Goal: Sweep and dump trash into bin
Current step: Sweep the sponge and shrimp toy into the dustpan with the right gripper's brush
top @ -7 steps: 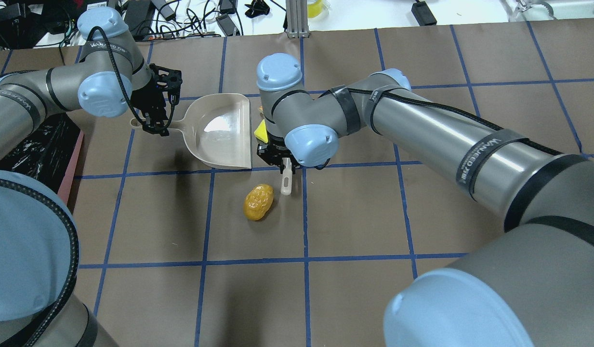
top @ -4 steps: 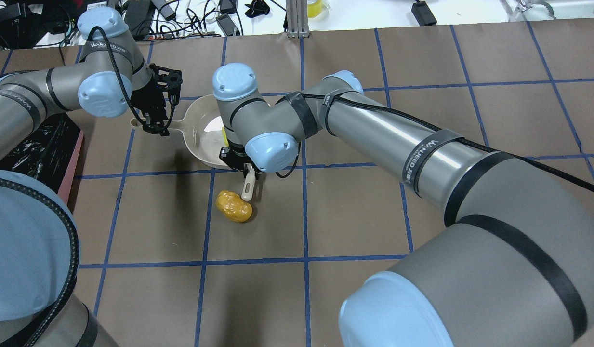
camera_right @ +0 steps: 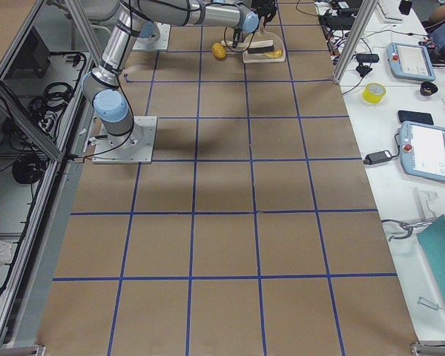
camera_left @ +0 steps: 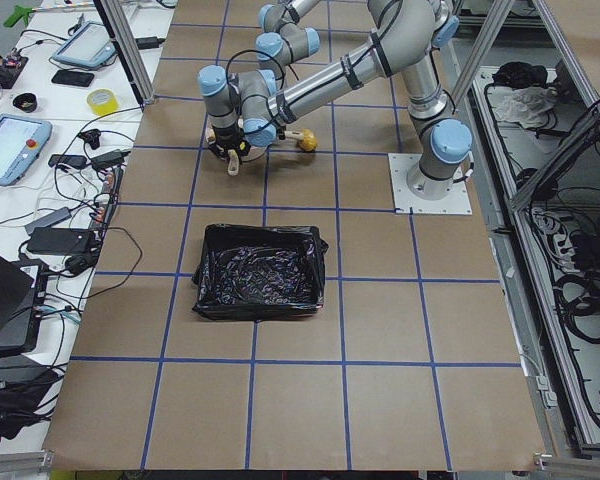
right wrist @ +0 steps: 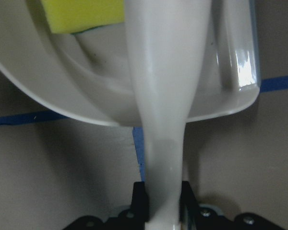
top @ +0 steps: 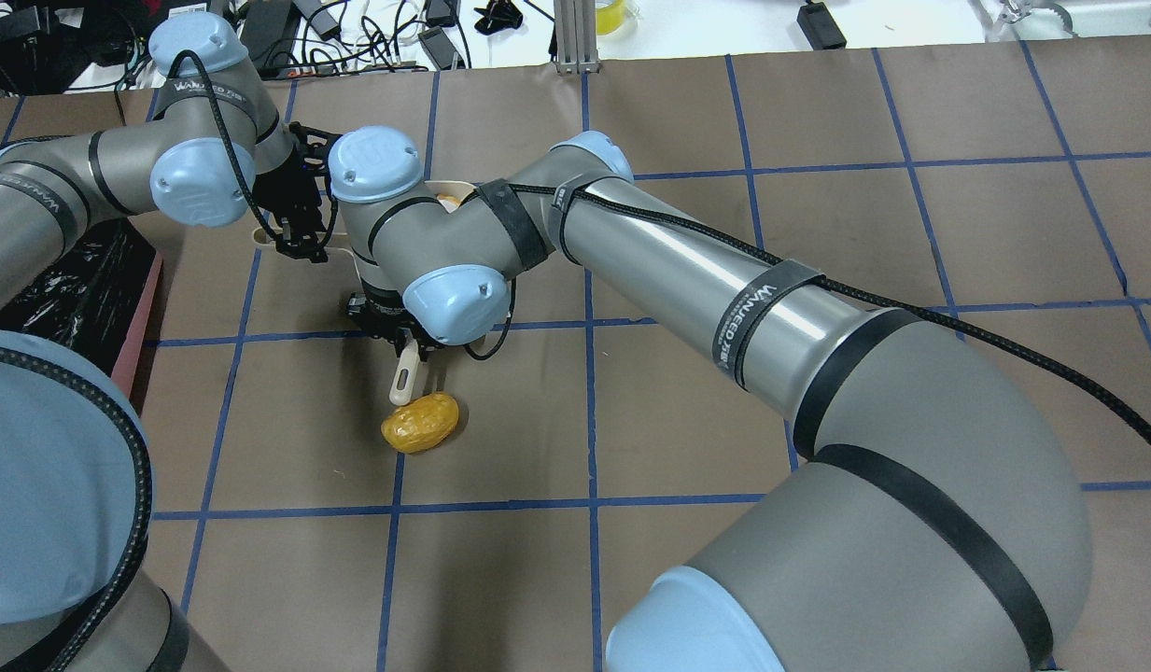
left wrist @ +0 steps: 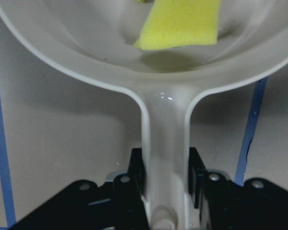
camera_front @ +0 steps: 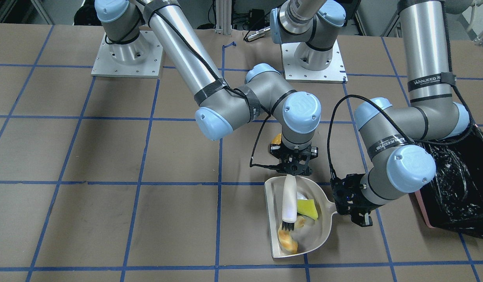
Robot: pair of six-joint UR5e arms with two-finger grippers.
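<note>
The cream-white dustpan point(camera_front: 319, 225) lies on the table. My left gripper point(camera_front: 353, 203) is shut on its handle point(left wrist: 165, 143). In the pan are the yellow-green sponge wedge point(camera_front: 307, 208) and the tan bread piece point(camera_front: 288, 241). My right gripper point(camera_front: 294, 164) is shut on a white brush point(camera_front: 288, 197), whose black bristles rest in the pan by the bread. The golden-brown lump point(top: 420, 423) lies on the table outside the pan, close to the brush handle's end point(top: 404, 378). The bin point(camera_front: 453, 188), pink with a black bag, stands beside my left arm.
My right arm point(top: 631, 243) reaches across the table and hides most of the pan in the overhead view. The bin also shows in the overhead view point(top: 71, 280) at the left edge. Brown paper with blue tape lines point(top: 594, 499) covers the table.
My right arm has swung left in the overhead view, carrying the brush over the dustpan. The sponge has gone from the pan's mouth into the pan. The golden-brown lump has shifted left on the table.
</note>
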